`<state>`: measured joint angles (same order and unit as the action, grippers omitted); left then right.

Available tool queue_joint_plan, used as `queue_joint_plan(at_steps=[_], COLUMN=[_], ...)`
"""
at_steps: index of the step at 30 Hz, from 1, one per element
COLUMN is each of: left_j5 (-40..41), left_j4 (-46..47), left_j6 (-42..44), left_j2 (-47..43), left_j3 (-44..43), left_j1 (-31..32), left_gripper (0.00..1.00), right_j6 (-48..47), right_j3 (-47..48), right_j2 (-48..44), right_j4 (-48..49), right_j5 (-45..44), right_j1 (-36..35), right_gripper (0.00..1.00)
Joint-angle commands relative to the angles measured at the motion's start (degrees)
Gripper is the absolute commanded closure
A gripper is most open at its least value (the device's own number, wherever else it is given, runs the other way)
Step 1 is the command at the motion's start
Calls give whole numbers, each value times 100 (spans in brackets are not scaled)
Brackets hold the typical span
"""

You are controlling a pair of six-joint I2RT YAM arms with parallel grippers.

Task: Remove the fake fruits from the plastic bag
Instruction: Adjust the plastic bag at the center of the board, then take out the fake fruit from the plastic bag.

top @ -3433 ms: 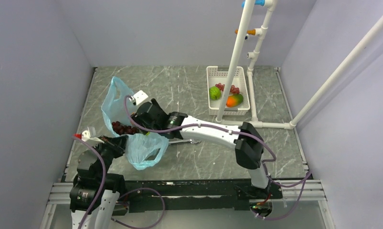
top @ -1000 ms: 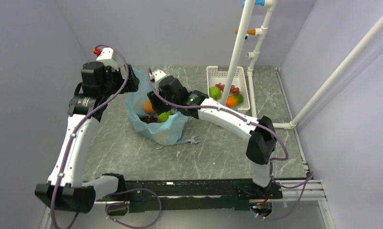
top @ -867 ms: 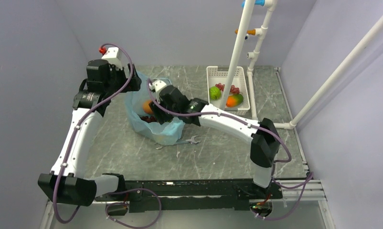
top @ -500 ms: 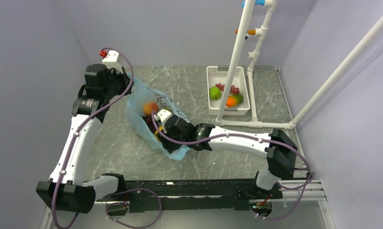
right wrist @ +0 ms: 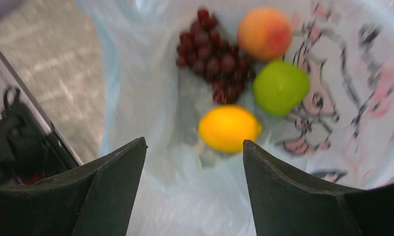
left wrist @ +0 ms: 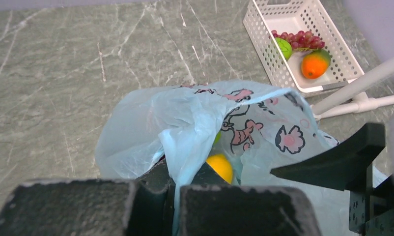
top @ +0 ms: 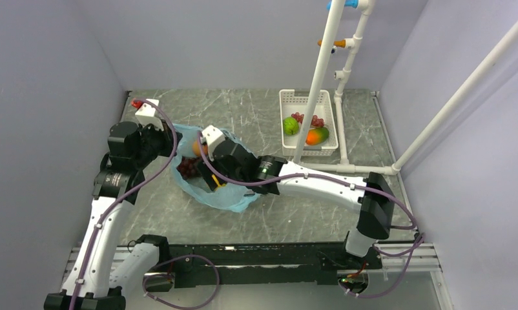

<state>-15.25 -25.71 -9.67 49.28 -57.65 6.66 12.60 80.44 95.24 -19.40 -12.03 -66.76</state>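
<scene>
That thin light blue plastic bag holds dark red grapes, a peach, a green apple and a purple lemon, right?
Not quite: the right wrist view shows the lemon is yellow, not purple. The light blue plastic bag does hold the dark red grapes, peach and green apple.

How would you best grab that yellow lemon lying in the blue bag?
Probably across its narrow middle, from above through the open mouth of the bag. The lemon lies sideways and uncovered, nearest the open right fingers; the apple sits close by one end only.
</scene>
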Motion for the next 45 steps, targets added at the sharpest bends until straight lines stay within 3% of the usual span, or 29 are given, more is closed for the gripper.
queue_joint_plan(at_steps=[1,5,11,13,17,21,30,33,37,42,45], left_j5=[345,538,601,591,364,56,84,210,191,121,8], left_j4=[311,467,811,957,1130,1505,1325,1402,1223,1339,1273], left_j6=[38,-66,-119,-96,-24,-41,-54,-34,-48,-86,-76], left_j2=[-223,-316,-260,-229,-291,-488,-824,-939,-843,-873,-800], left_j3=[-18,6,65,103,312,714,870,993,871,972,910], left_j1=[-15,-15,-15,-15,-24,-30,-213,-213,-212,-213,-214], left_gripper=[100,100,100,100,100,100,100,100,100,100,100], right_j6=[-262,-164,-355,-346,-265,-171,-81,-58,-82,-114,-189], right_j3=[708,640,686,432,241,207,-188,-162,-282,-171,-229], right_j2=[481,949,1488,1489,1636,1820,2098,2203,2192,2128,1904], right_j4=[556,1068,896,1011,869,744,1075,1063,1308,1284,1405], right_j5=[-416,-148,-293,-377,-246,-188,-204,-326,-345,-356,-512], right_j1=[136,479,530,540,549,533,499,482,476,451,383], right_gripper=[24,26,30,27,6,5,6,11,25,59,66])
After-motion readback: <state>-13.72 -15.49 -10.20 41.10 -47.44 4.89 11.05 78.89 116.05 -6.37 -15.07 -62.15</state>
